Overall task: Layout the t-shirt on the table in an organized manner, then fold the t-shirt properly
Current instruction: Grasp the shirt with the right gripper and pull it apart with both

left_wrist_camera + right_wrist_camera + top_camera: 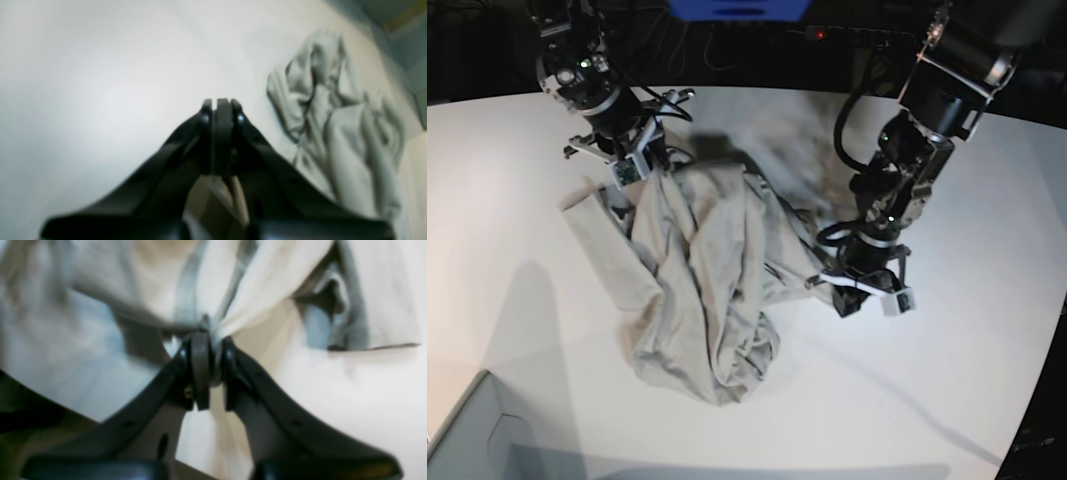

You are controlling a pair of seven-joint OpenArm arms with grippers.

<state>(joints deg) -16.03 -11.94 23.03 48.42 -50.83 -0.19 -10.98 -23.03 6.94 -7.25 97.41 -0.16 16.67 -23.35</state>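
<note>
Lying crumpled on the white worktop (507,200), the t-shirt (697,290) forms a long rumpled heap running from the far left of the base view down toward the middle, with one flat part spread out to the side near the upper left and thick folds bunched at its near end. The right end effector (211,356) sits at the heap's far end, its jaws nearly together with a pinch of the light grey-beige fabric drawn taut between them, so it is gripping the t-shirt. The left end effector (222,110) has its jaws pressed together on a thin edge of the t-shirt; in its wrist view it points at bare worktop, with the t-shirt lying beside it and reaching to the fingertips. In the base view this arm stands at the heap's edge. A pale grey box corner (472,440) shows at the lower left, well apart from the fabric.
</note>
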